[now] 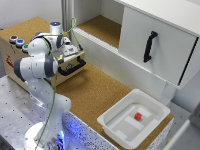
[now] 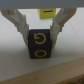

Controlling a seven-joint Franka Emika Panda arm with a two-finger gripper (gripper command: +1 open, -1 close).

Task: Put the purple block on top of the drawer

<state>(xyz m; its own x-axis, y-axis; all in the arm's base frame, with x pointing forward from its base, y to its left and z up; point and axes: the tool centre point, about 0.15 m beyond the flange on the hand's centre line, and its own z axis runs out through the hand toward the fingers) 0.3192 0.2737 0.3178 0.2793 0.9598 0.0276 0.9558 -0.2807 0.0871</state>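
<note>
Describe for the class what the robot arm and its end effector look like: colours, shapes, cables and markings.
The white robot arm has rounded, glossy segments with dark grey joint bands and a blue-lit ring near its wrist. A thin yellow-green cable runs down along it. The end effector has two pale, beige fingers. No markings are legible.

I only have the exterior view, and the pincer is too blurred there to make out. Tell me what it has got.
Observer: In the wrist view, the pincer has a purple block between its two fingers.
Operator: Describe the face towards the camera.
Observer: It has yellow markings, and the lower one is ring-shaped.
Operator: Report how the fingers sit.
Observer: There is one against each side of the block, gripping its upper half. I cannot tell whether the block rests on the pale surface below.
</note>
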